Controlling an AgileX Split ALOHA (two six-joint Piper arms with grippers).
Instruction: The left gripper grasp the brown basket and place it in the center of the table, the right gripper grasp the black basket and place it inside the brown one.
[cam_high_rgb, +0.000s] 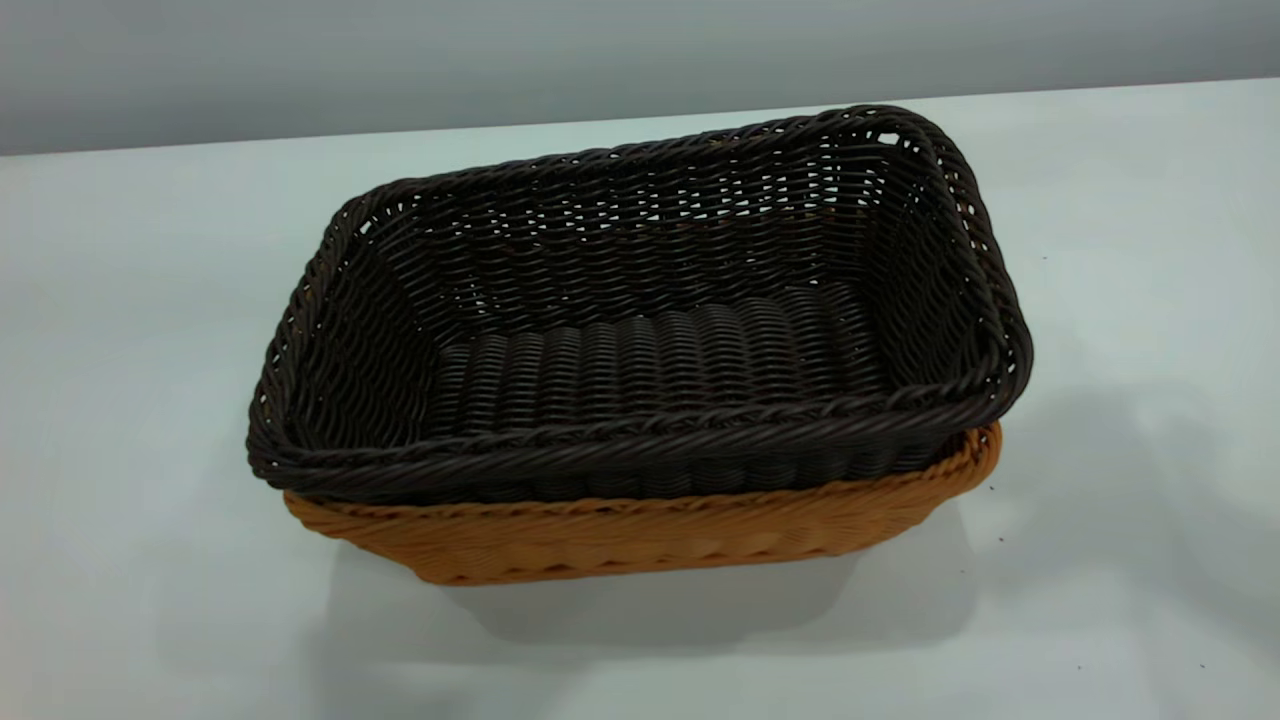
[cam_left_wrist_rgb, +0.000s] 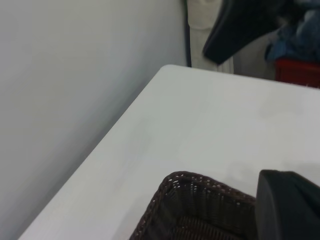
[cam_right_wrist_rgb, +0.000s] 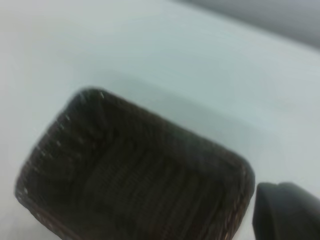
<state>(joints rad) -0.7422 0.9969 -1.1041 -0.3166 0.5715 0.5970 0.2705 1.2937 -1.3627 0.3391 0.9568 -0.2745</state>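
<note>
Legible markings: none found.
Checked the dark brown-black woven wicker basket (cam_high_rgb: 640, 300), the orange-tan woven wicker basket (cam_high_rgb: 640, 540) and the plain white tabletop (cam_high_rgb: 150, 400) (all three views): no text, label, brand or number readable.

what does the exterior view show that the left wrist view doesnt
Only the exterior view shows the brown basket, with the whole black basket nested inside it and no arm in frame. Only the left wrist view shows the table's far corner, the grey wall beside it, a red item beyond the table, and dark parts of the left arm; the left gripper is closed and empty. Both show the black basket's braided rim and the white table.
</note>
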